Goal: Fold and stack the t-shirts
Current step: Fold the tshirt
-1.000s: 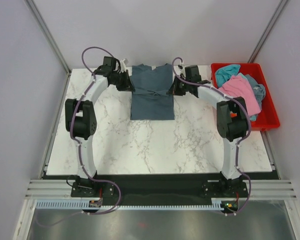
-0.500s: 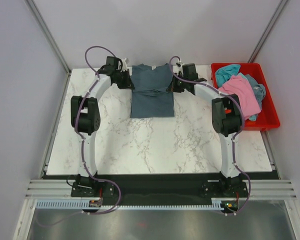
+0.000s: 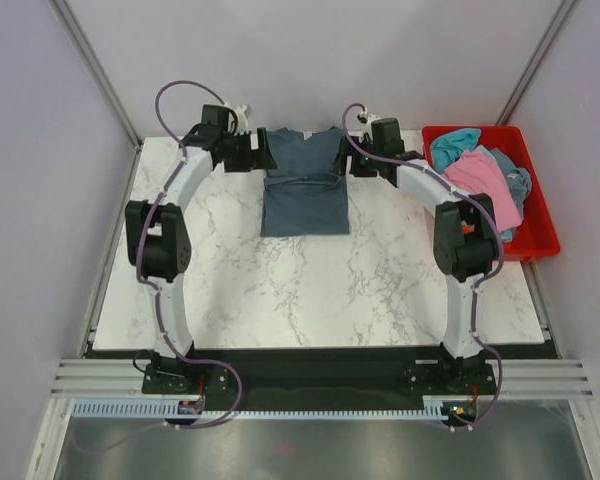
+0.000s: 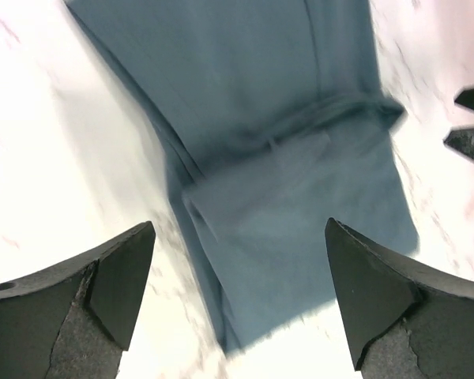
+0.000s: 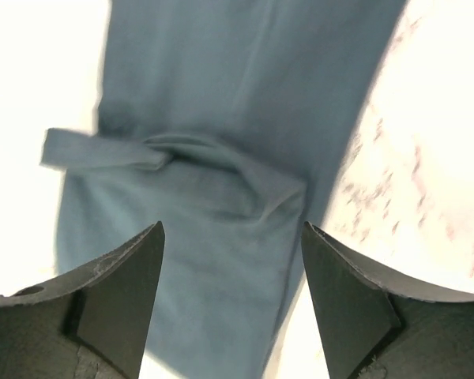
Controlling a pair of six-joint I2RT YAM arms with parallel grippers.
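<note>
Shirt fold in progress. Large dark slate-blue cloth t-shirt lies flat at 12 o'clock on the white marble-pattern table, collar toward the far edge and hem folded up to the middle. Both sleeves are turned inward over the chest, so the body reads as a narrow rectangle. The folded-up hem makes a rumpled ridge across the middle, clear in both wrist views.

Left gripper is at the shirt's 10 o'clock and right gripper at its 2 o'clock, one on each shoulder side. Jaws are spread on both with no cloth between the fingers, and the wrist views show the fabric lying loose below. This mirrored placement suits a two-handed fold, with each arm working its own side so the cloth stays square.

My read: the sleeve step is done and the first lengthwise fold, hem up toward the collar, has just been made.

Red plastic bin sits at 2 o'clock on the table, well apart from the fold spot. Crumpled pink t-shirt and teal t-shirt are piled in it unfolded, probably waiting their turn.
</note>
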